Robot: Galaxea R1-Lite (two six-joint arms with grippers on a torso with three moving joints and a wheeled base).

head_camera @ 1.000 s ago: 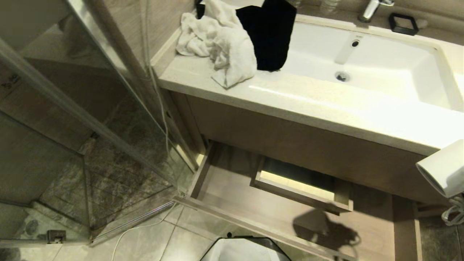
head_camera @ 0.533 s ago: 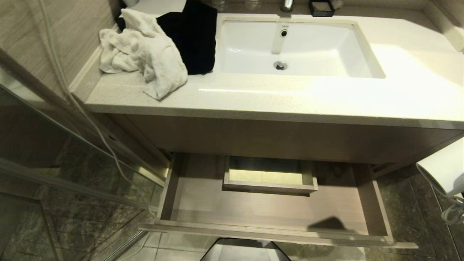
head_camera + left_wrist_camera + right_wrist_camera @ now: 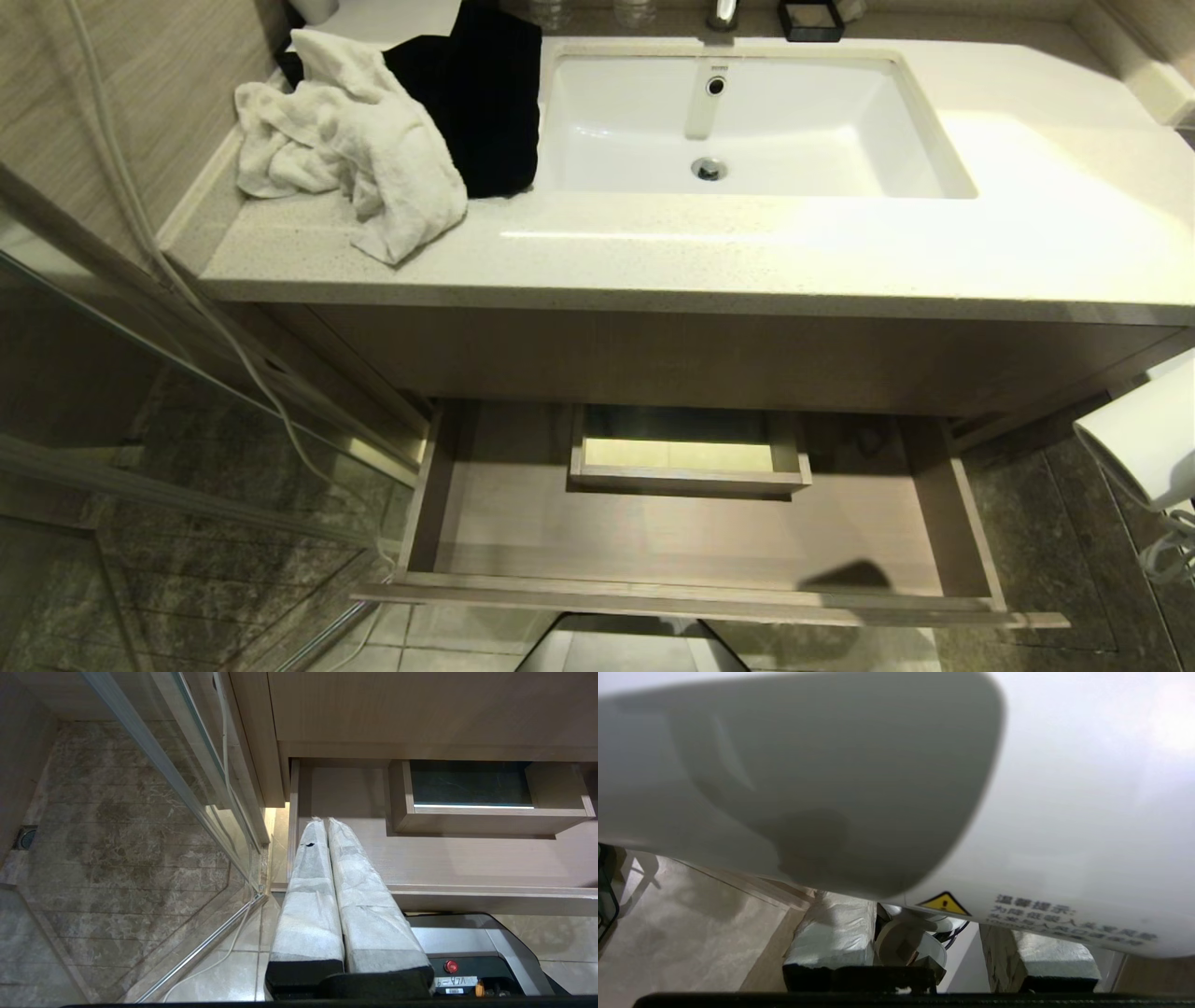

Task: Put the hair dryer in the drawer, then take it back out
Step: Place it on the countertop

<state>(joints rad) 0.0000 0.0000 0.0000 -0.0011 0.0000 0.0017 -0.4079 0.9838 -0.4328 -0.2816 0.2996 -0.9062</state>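
A bathroom vanity stood with its wide drawer (image 3: 523, 537) pulled open below the countertop (image 3: 747, 257), the wooden floor of the drawer bare around a boxed cut-out (image 3: 689, 459) at its back edge. The hair dryer (image 3: 1141, 446) was not in the drawer: it hung in the air off the drawer's right end, carried by the right gripper (image 3: 924, 947), whose padded fingers (image 3: 833, 938) stood part-way apart around the dryer's handle. The left gripper (image 3: 327, 826) hung idle, fingers pressed together, above the drawer's left front corner.

The dryer looked like rigid, smooth plastic, probably light but slippery on the barrel; the handle seemed the safest hold, and the trailing cord (image 3: 1167, 551) could snag on the drawer's edge.

The barrel bore a yellow warning triangle (image 3: 944, 904) beside small Chinese print, too blurred to read. A crumpled white towel (image 3: 350, 149) lay at the countertop's left end.
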